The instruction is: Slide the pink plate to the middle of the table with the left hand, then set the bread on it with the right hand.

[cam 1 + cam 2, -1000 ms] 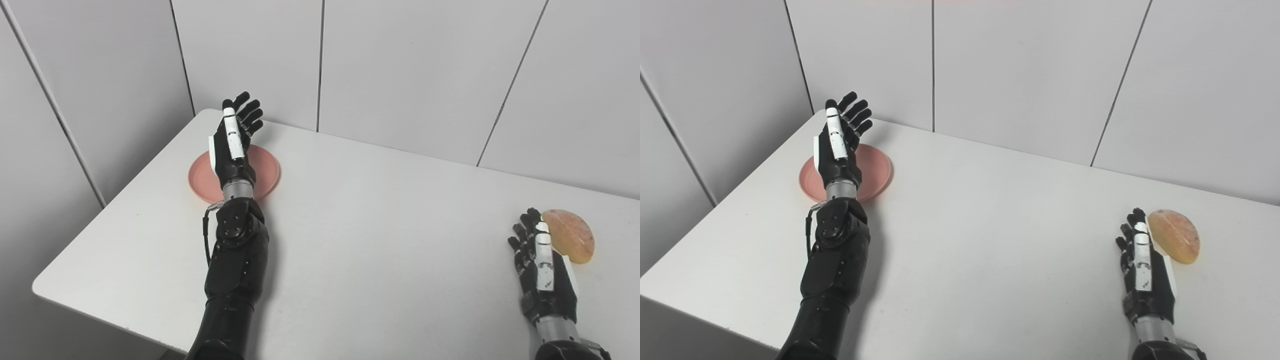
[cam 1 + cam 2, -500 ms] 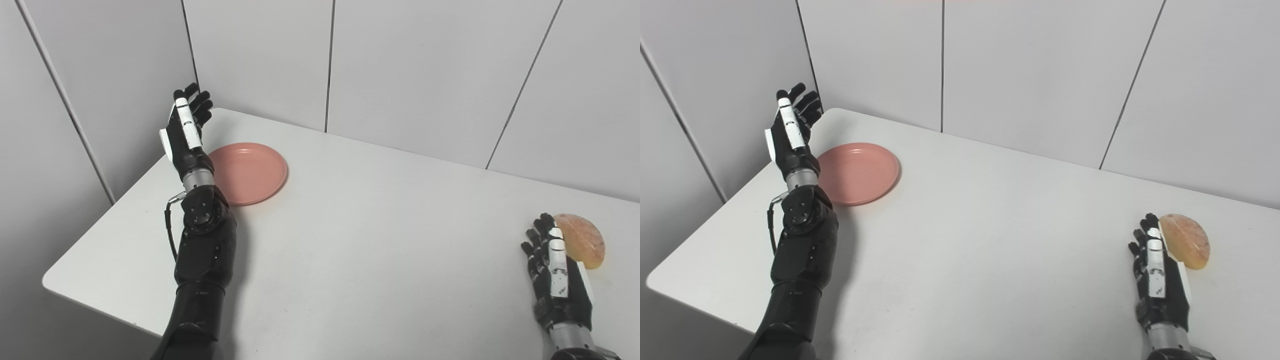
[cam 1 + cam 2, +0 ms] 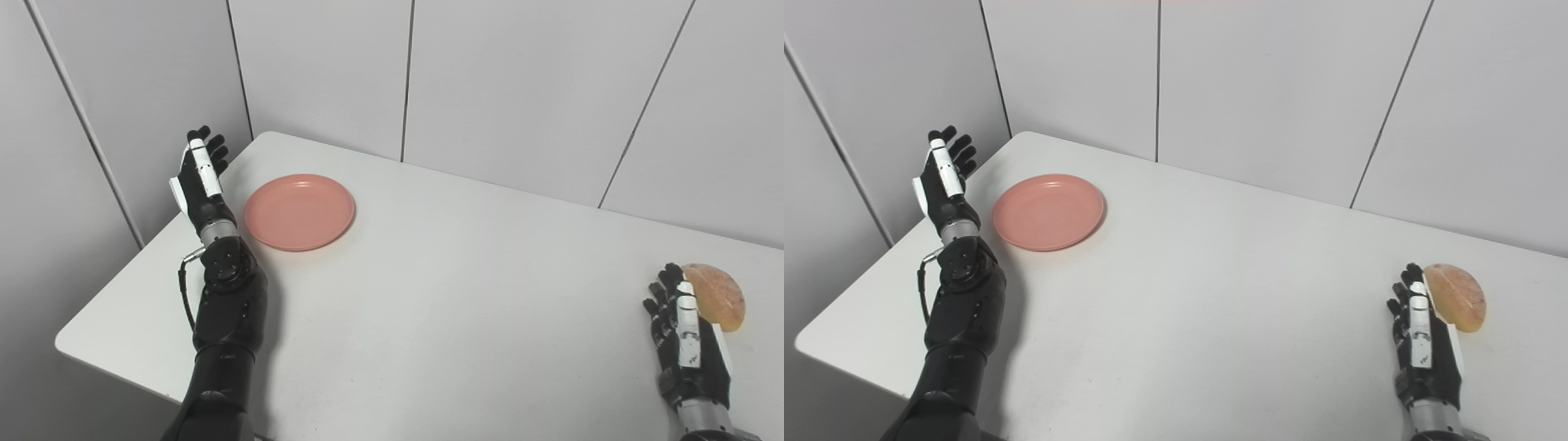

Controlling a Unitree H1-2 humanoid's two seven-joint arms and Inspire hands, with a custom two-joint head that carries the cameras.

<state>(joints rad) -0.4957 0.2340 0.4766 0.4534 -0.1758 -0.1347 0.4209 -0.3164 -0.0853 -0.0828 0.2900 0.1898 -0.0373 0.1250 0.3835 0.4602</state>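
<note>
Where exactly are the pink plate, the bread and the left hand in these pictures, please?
pink plate (image 3: 299, 211): left eye view, bare centre of the dish.
bread (image 3: 1456, 295): right eye view, middle of its top crust.
left hand (image 3: 197, 179): left eye view, back of the hand.

Right arm: cut off by the bottom edge in both views; only the right hand (image 3: 689, 340) and its wrist showed.
Left arm: its upper part ran out of the bottom edge.
Bread (image 3: 1456, 296): its left edge lay behind the right hand, so whether hand and bread touched could not be told.
Left hand (image 3: 199, 177): seen from the back, palm turned away; whether it touched the table (image 3: 441, 294) could not be told.
Table: its right end and near right corner were cut off by the picture's edges.
Pink plate (image 3: 299, 211): fully visible, nothing covering it.
</note>
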